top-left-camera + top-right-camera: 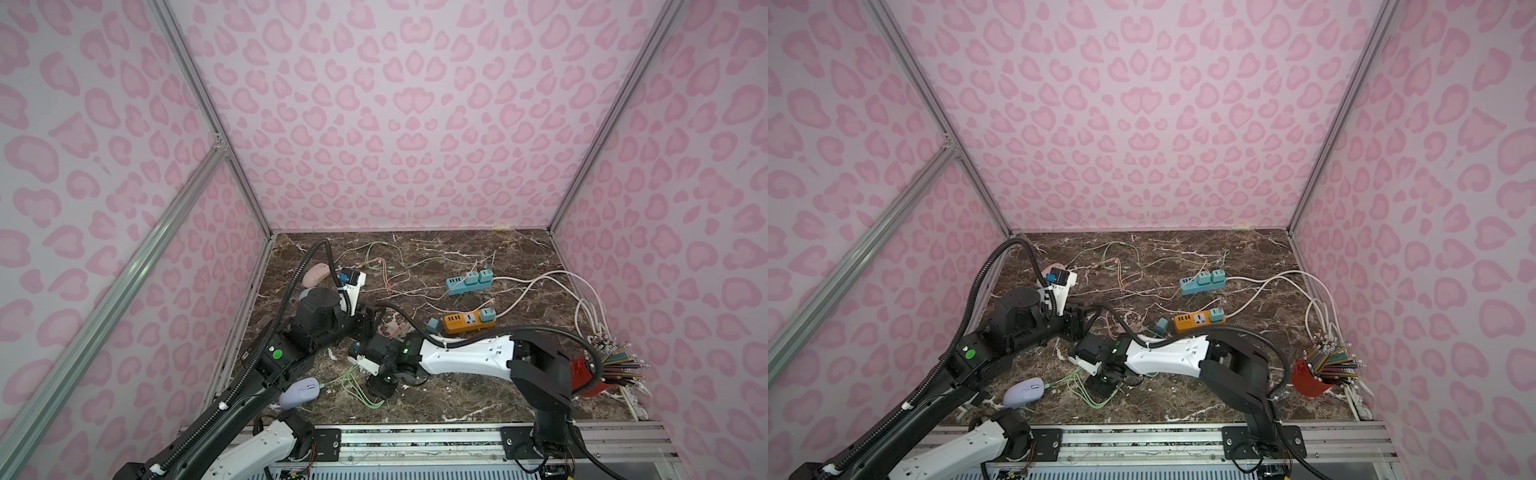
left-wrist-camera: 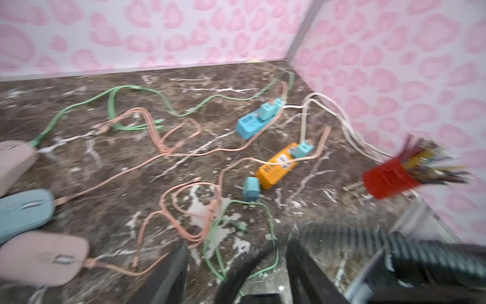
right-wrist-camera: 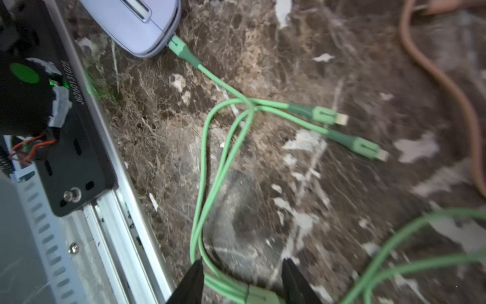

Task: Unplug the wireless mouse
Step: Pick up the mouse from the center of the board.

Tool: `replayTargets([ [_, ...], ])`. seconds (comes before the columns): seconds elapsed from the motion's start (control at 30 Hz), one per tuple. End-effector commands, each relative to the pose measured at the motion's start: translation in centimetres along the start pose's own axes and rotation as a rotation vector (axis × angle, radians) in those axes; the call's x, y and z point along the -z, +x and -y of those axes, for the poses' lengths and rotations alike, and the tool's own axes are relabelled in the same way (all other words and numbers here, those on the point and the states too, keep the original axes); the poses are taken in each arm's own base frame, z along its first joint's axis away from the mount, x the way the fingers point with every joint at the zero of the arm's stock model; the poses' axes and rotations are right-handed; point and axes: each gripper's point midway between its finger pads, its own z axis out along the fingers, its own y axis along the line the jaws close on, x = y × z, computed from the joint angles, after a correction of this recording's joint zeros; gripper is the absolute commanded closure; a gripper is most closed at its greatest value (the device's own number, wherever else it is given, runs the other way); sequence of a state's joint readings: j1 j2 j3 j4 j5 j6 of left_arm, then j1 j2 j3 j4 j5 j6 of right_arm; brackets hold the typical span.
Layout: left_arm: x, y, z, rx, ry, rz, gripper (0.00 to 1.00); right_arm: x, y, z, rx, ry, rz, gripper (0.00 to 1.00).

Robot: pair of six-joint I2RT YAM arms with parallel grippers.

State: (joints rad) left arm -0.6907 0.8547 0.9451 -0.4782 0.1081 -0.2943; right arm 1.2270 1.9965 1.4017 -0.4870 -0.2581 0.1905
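Observation:
A lilac wireless mouse [image 1: 300,392] [image 1: 1023,390] lies at the front left of the marble table, beside my left arm. A green plug [image 3: 181,50] sits in the mouse's [image 3: 134,21] front end. Its green cable [image 3: 210,171] loops across the table and runs between the fingers of my right gripper [image 3: 242,268], which stand apart and open around the cable's junction piece [image 3: 260,294]. In both top views the right gripper [image 1: 380,388] [image 1: 1100,384] is low over the table, right of the mouse. My left gripper [image 1: 368,326] [image 2: 236,263] is open and empty, farther back.
A pink mouse [image 1: 316,274] lies at the back left; the left wrist view shows a blue mouse [image 2: 26,210] and another pink one [image 2: 44,256]. A blue power strip [image 1: 469,281], an orange one [image 1: 469,320], a loose teal adapter [image 1: 433,325] and a red pencil cup [image 1: 590,374] stand to the right.

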Motion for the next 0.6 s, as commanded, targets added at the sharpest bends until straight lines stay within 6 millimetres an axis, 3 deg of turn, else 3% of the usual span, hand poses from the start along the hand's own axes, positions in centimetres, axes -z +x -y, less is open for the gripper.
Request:
replayTargets([
  [0.0,1.1,-1.3,0.6,-0.017,0.021,0.040,0.37,-1.7,-2.1,-1.4,0.036,-0.063,0.042,0.54],
  [0.33,5.3,-3.1,-0.7,-0.090,-0.095,0.129,0.36,-3.5,-4.9,-1.1,0.015,-0.053,0.057,0.55],
  [0.57,6.3,-2.9,-1.2,-0.088,-0.118,0.165,0.35,-4.9,-5.7,0.7,-0.017,-0.029,0.028,0.60],
])
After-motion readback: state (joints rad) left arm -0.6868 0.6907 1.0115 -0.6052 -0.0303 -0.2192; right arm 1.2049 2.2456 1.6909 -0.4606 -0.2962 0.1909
